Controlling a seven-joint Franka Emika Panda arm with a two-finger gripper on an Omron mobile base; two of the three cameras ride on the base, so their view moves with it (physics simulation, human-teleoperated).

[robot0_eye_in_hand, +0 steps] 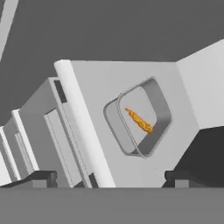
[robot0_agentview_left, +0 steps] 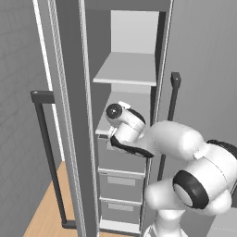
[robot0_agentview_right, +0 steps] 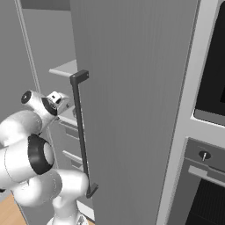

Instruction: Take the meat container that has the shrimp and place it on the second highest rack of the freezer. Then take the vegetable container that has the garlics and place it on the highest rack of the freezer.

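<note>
Dark fingertips: the gripper (robot0_eye_in_hand: 111, 178) sat at the bottom edge of the hand view, jaws spread wide, holding nothing.
Meat container: the grey tray (robot0_eye_in_hand: 162, 109) lay flat on a white shelf (robot0_eye_in_hand: 100, 83) at frame centre, clear of both fingertips (robot0_eye_in_hand: 43, 178).
Shrimp: the orange piece (robot0_eye_in_hand: 140, 121) rested inside the tray.
Drawers: grey fronts (robot0_eye_in_hand: 48, 131) sat at left, under the shelf's edge.
Freezer: in the left base view, the freezer (robot0_agentview_left: 124, 139) stood open at centre, the highest rack (robot0_agentview_left: 127, 69) toward the top.

The shrimp (robot0_eye_in_hand: 140, 121) lies in the meat container (robot0_eye_in_hand: 162, 105) on the lower shelf (robot0_eye_in_hand: 98, 92).
</note>
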